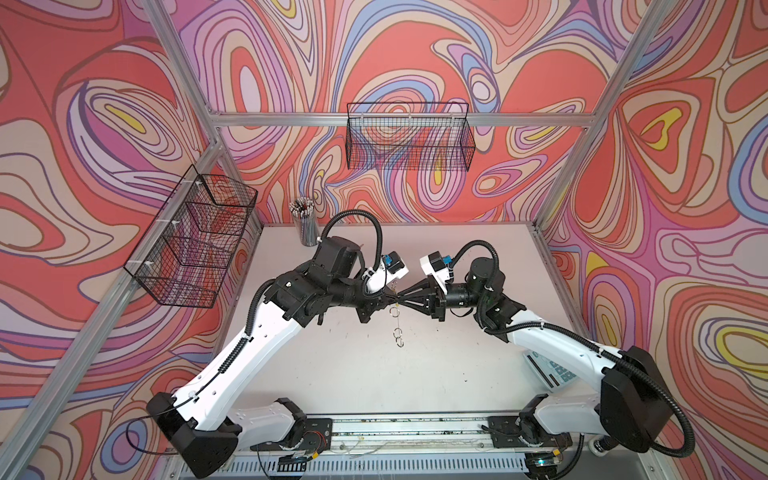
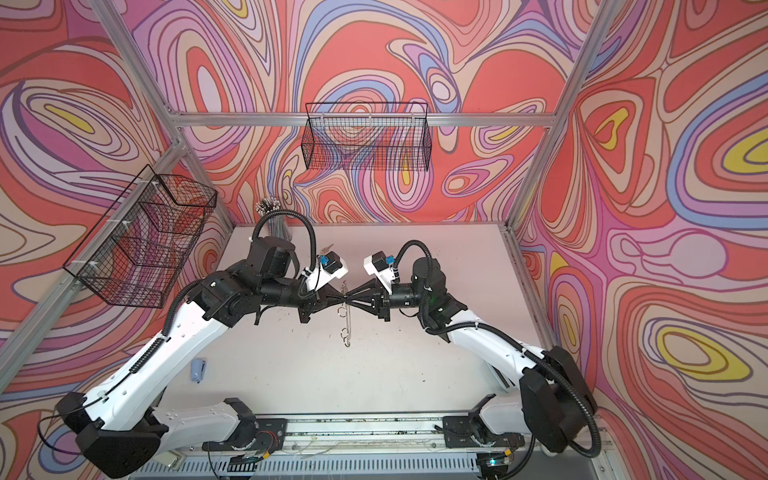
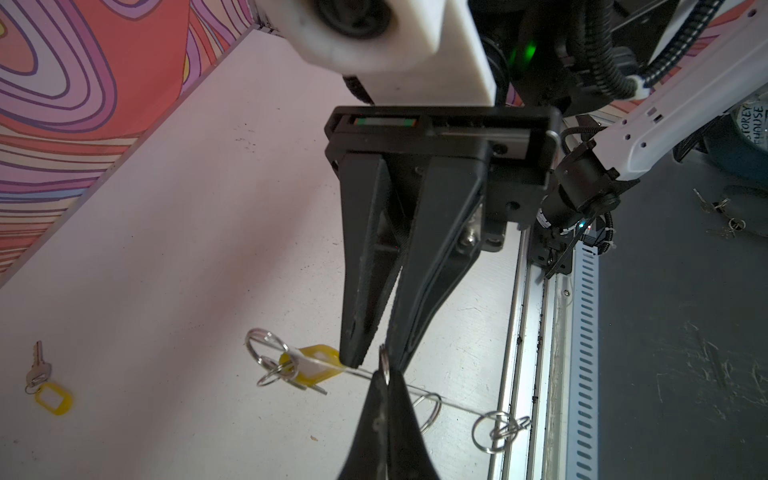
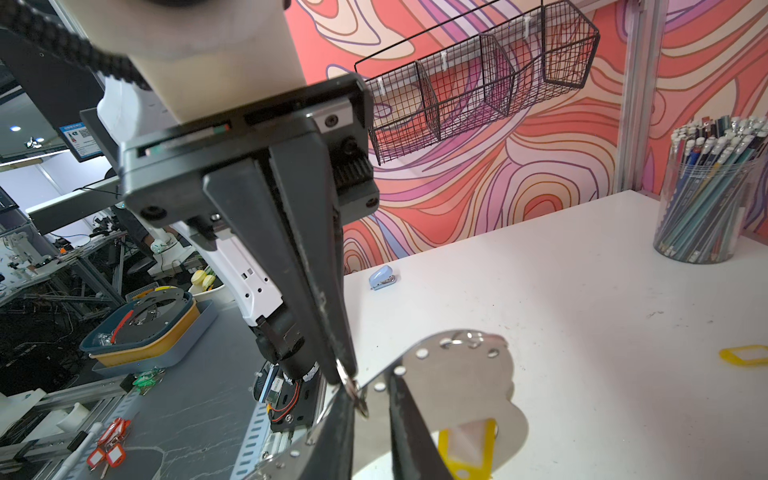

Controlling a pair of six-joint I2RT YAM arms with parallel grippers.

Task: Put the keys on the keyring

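While the keyring [image 4: 457, 382] is off the counter [image 3: 166, 249]: it hangs in the air above the counter and shows edge-on in both top views.
Left claw [image 4: 345, 374]: clenched on a wire ring [image 4: 356, 392] at the holed edge of the keyring. It seems to carry the whole plate by it.
Right claw [image 3: 376, 360]: it meets the keyring from the opposite face. Its jaws are a little apart, one on each side of that same ring, and I cannot see it grasp anything.
Hung key [image 3: 305, 384]: with its yellow tag [image 3: 316, 359] it dangles from a ring near one end of the keyring. I judge it is already on.
Loose key [image 3: 38, 368]: it lies on the counter, well apart from the keyring, beyond the end with the hung key.
Step, as I judge: to pass the keyring over to the right claw, so that the left can let go and take a new hold.
How to do it well: keep the left claw tight and quiet until the right one holds. Close the right claw slowly and squarely, because a thin wire slips out sideways easily. Do not twist the keyring, or the hung key may swing between the jaws.
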